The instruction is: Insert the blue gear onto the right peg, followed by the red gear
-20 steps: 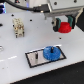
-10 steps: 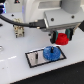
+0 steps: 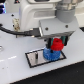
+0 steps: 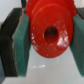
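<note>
In the exterior view the blue gear (image 3: 50, 53) lies flat on the white black-bordered plate (image 3: 35, 58), at its right end. The right peg passes up through its centre hole. The red gear (image 3: 57, 44) hangs tilted in my gripper (image 3: 56, 43), just above the blue gear and slightly to the exterior view's right. In the wrist view the red gear (image 4: 49, 34) fills the frame, its centre hole facing the camera, clamped between the two green pads (image 4: 21, 42). A thin dark left peg (image 3: 36, 56) stands on the plate.
The plate rests on a white table (image 3: 15, 72). The arm's white body (image 3: 37, 15) and a black cable (image 3: 15, 31) hang over the table behind the plate.
The arm has come down and toward the plate with the red gear. The gear now hangs just above the blue gear instead of high at the back right.
</note>
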